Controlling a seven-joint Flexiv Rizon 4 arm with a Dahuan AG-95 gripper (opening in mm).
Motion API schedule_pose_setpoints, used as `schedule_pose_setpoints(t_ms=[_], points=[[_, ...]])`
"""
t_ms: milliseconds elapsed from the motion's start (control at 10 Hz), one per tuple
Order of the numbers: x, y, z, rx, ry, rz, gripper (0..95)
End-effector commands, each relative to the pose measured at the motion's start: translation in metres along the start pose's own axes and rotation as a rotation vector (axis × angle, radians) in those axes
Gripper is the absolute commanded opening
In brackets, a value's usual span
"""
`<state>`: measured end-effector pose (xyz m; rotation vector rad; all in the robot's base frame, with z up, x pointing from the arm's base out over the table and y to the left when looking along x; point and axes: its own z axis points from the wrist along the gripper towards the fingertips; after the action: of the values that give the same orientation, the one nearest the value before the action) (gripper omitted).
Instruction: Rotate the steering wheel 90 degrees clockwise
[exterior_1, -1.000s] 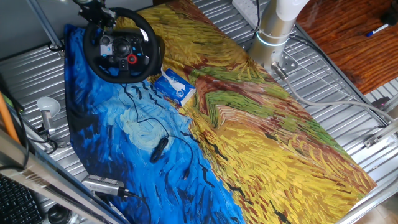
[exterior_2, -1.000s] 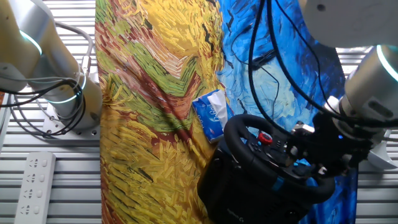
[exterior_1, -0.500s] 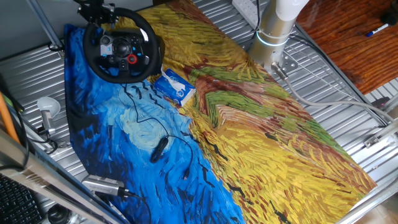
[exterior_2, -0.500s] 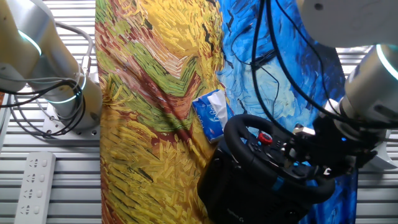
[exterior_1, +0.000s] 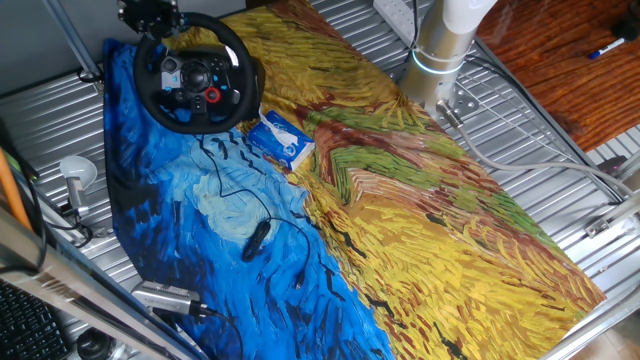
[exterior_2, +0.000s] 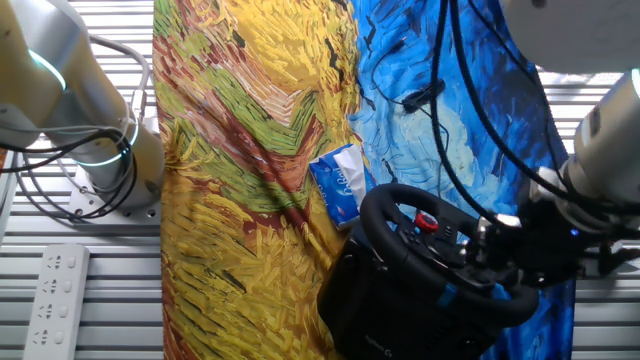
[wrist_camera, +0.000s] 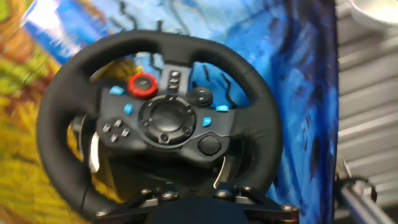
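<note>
Although the gripper (exterior_1: 150, 14) in one fixed view sits just above the top-left arc of the steering wheel (exterior_1: 196, 73), its fingers are lost in dark clutter, so I cannot tell whether they are apart or together, nor whether they touch the rim; the wheel, a thick matte black ring with a red knob (exterior_1: 212, 95) on its hub, stands just below the gripper on a painted cloth (exterior_1: 420, 230), with a small blue-white box (exterior_1: 281, 139) further down and to the right. From the other fixed view the gripper (exterior_2: 525, 250) hangs close over the rim's near-right arc, the wheel (exterior_2: 440, 260) under it on its blocky black base (exterior_2: 370, 310). Looking along the hand, the wheel (wrist_camera: 155, 118) fills the frame directly ahead, padded and slightly glossy, its hub tilted off level. My judgement: some turn may be made, but whether it reaches a quarter turn is unclear.
</note>
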<state>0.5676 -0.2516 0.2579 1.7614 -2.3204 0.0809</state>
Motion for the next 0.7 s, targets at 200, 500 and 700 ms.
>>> schedule_pose_setpoints(t_ms=[200, 500, 700], points=[[0.008, 0.009, -0.015, -0.054, -0.050, -0.321, 38.0], [0.005, 0.017, -0.024, -0.059, -0.072, -0.497, 57.0], [0.006, 0.018, -0.025, -0.082, -0.104, -0.640, 57.0]])
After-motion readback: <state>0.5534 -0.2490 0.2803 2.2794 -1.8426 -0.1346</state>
